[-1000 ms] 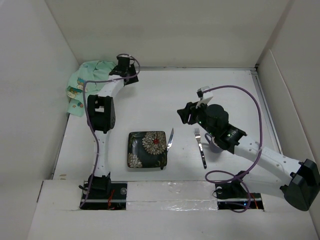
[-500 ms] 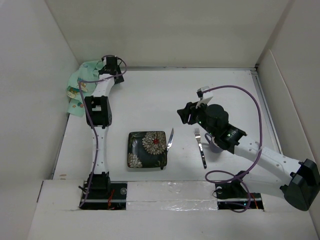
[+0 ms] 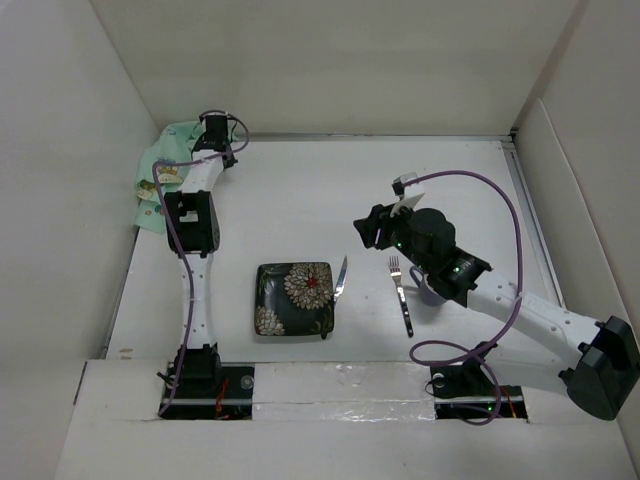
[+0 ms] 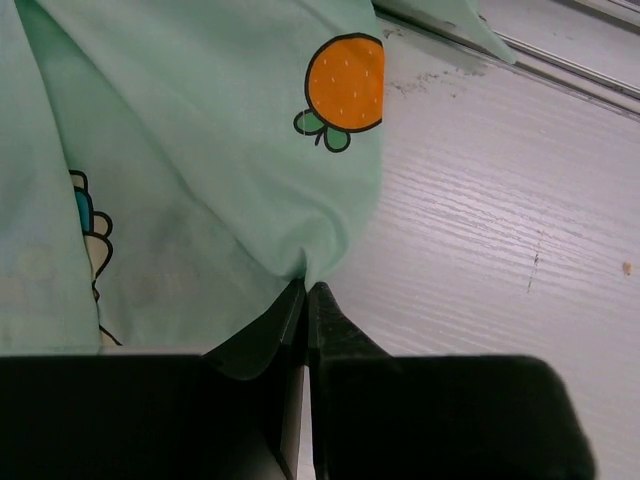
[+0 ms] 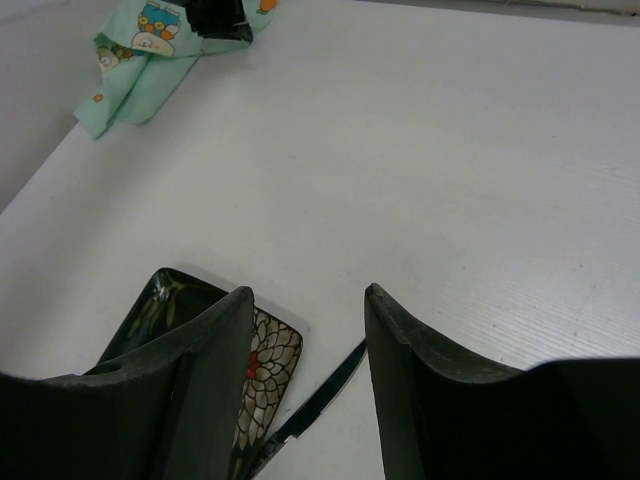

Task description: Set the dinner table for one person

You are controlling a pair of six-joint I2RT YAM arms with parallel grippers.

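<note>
The dinner table [image 3: 320, 190] is a wide white top. A mint-green cartoon-print cloth mat [image 3: 155, 170] lies crumpled in its far left corner. My left gripper [image 3: 212, 135] reaches there and is shut on the mat's edge, the fabric [image 4: 200, 150] pinched between the fingertips of that gripper [image 4: 306, 290]. A dark floral square plate [image 3: 293, 298] sits near the front, a knife [image 3: 340, 280] just right of it, and a fork [image 3: 400, 295] further right. My right gripper [image 5: 308, 290] hangs open above the knife [image 5: 325, 395] and the plate's right edge [image 5: 270, 370], holding nothing.
White walls enclose the table on the left, back and right. A small bluish item [image 3: 424, 290] shows partly under the right arm beside the fork. Purple cables loop off both arms. The mat [image 5: 140, 50] shows far off in the right wrist view.
The left arm has swung further left into the back corner, and its gripper has gone from open to shut on the mat's edge. The right arm has stayed still.
</note>
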